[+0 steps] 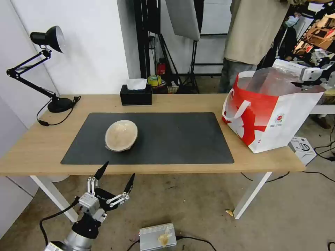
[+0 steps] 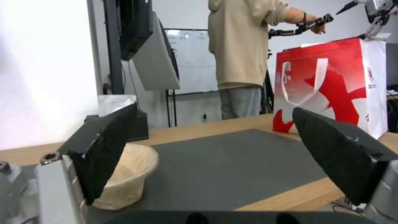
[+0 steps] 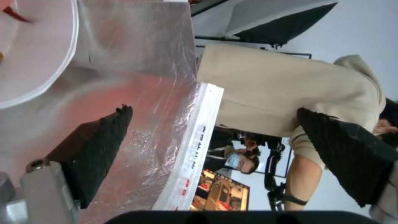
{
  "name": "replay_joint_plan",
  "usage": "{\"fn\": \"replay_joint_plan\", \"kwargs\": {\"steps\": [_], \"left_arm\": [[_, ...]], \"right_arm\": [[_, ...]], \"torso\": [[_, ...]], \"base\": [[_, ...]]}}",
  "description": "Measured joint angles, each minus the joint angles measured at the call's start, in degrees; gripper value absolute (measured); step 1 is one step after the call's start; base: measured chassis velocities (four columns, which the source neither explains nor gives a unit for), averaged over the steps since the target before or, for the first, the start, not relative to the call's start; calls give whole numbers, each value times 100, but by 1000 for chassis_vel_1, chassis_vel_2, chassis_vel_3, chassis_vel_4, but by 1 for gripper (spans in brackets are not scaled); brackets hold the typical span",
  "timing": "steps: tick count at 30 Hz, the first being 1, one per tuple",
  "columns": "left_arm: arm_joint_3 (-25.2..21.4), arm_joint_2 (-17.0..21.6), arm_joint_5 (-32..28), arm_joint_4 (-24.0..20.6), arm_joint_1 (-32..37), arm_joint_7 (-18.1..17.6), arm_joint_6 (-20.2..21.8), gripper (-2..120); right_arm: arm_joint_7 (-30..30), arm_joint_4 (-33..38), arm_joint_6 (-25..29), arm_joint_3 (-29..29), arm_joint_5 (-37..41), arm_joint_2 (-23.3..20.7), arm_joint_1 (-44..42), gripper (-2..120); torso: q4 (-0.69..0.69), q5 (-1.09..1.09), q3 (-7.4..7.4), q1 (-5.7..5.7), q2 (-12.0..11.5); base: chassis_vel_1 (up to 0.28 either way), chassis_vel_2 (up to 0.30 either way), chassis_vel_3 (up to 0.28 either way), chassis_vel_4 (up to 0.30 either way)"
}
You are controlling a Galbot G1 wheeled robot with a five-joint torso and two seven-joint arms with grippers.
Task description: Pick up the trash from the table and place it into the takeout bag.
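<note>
The left gripper (image 1: 117, 177) hovers in front of the near edge of the table (image 1: 35, 146), above the height of its top, its two black fingers spread wide apart and holding nothing. Ahead of and lower than its fingertips, on the dark grey mat (image 1: 174, 139), sits the beige shallow bowl (image 1: 121, 135), standing upright; in the left wrist view the bowl (image 2: 124, 177) shows just beyond one finger (image 2: 104, 152), with the mat (image 2: 232, 168) stretching between the two pads. Farther ahead of this gripper, at the table's far edge, stands a black tissue box (image 1: 136, 94).

The right gripper (image 1: 314, 74) hovers at the open mouth of the takeout bag (image 1: 275, 118), which stands on the table's right end, well apart from the left gripper. Its fingers (image 3: 95, 149) are also spread open, empty. Beyond one pad lies clear plastic film in the bag's mouth, and deeper inside, the white round plastic bowl (image 3: 37, 53) with a red scrap rests in the bag.
</note>
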Motion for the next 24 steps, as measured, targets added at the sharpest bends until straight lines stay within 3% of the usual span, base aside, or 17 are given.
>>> {"fn": "replay_joint_plan", "kwargs": {"steps": [10, 18, 24], "left_arm": [[-81, 89, -62, -66, -2, -11, 27, 100], [-97, 137, -84, -16, -42, -20, 37, 100], [-170, 194, -209, -70, -70, -79, 112, 100]], "right_arm": [[366, 610, -589, 80, 1039, -419, -189, 100], [1864, 1846, -1951, -19, 3625, -993, -454, 100], [2835, 2460, -2313, 17, 4975, -1144, -698, 100]], "torso": [[1, 0, 1, 0, 0], [0, -1, 0, -1, 0], [0, -1, 0, -1, 0]], "base": [[0, 0, 0, 0], [0, 0, 0, 0], [0, 0, 0, 0]]}}
